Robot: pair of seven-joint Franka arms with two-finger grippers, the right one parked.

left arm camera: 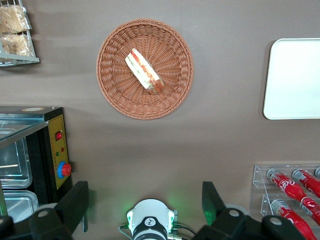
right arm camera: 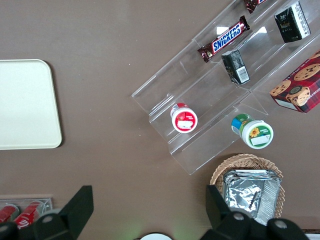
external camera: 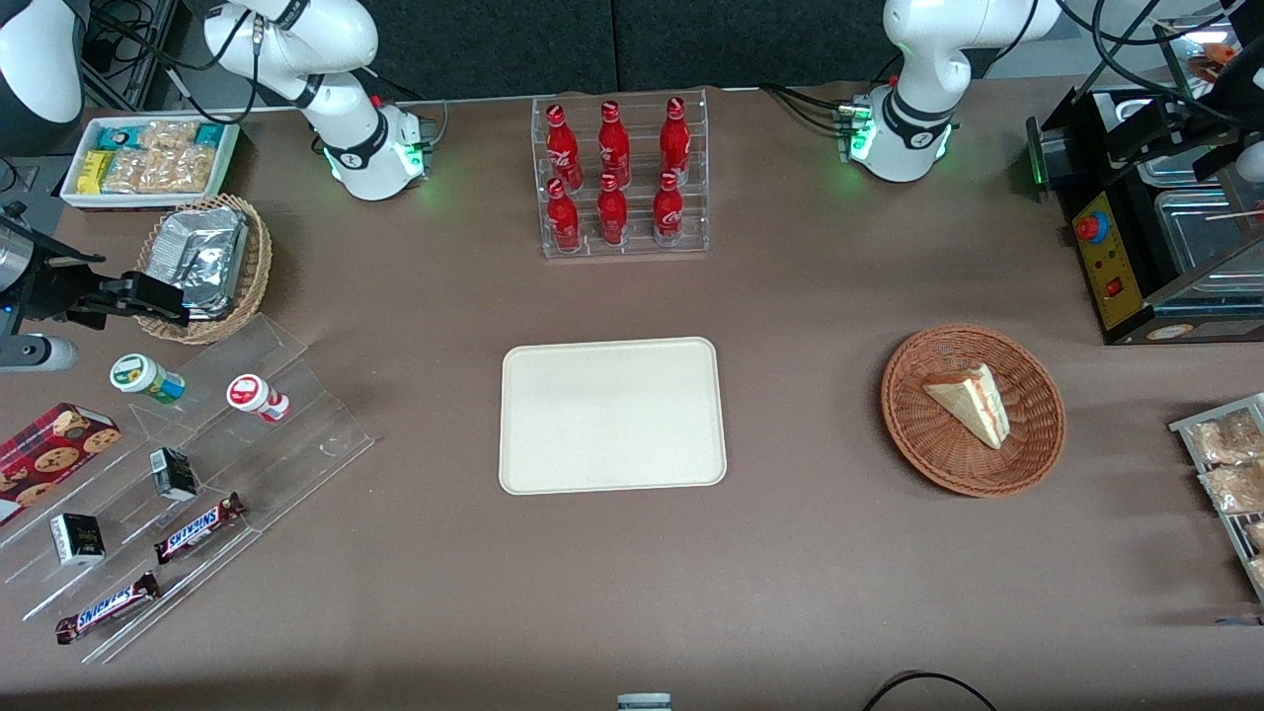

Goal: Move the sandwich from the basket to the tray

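Observation:
The sandwich (external camera: 973, 403), a pale wedge with red and green filling along its cut edge (left arm camera: 144, 71), lies in the round reddish-brown wicker basket (external camera: 918, 425) (left arm camera: 115, 92) toward the working arm's end of the table. The cream tray (external camera: 612, 415) (left arm camera: 295, 80) sits bare at the table's middle, a short way from the basket. My left gripper (left arm camera: 144, 199) hangs high over the table between the arm's own base and the basket, farther from the front camera than the basket and well apart from it. Its two black fingers (left arm camera: 75, 200) stand wide open with nothing between them.
A clear rack of red cola bottles (external camera: 622, 178) stands farther from the camera than the tray. A black machine with a red button (external camera: 1111, 257) stands near the basket. A wire rack of snack packets (external camera: 1224, 464) sits at the table's working-arm end. Stepped acrylic shelves of snacks (external camera: 197, 474) lie toward the parked arm.

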